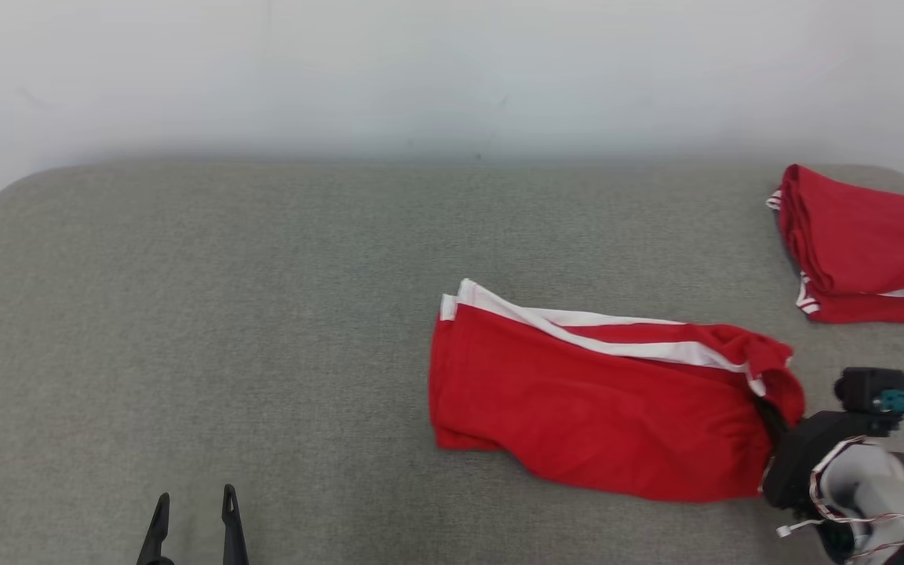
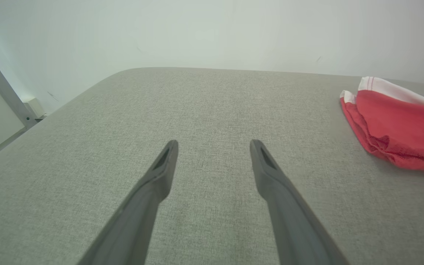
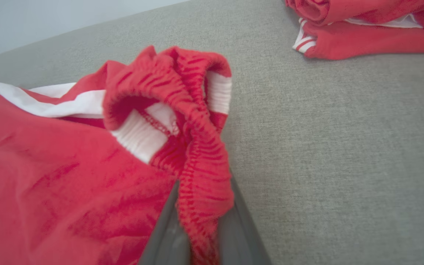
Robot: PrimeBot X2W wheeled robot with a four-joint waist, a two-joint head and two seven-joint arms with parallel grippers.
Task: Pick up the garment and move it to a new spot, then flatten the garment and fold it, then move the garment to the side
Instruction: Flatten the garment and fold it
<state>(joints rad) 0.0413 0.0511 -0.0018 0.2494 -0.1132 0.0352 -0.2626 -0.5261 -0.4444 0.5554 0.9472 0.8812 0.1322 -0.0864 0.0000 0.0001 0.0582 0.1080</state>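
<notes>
Here the right hand [image 3: 204, 221] pinches the waistband of the red garment [image 1: 593, 392], which lies right of centre toward the grey padded surface's [image 1: 264, 314] near edge. The left hand [image 1: 195, 502] hovers open near the front-left.

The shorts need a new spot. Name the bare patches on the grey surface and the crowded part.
Free: grey surface left of the shorts, out to the left gripper, and the strip behind the shorts. Crowded: the right end, by the folded red garment.
</notes>
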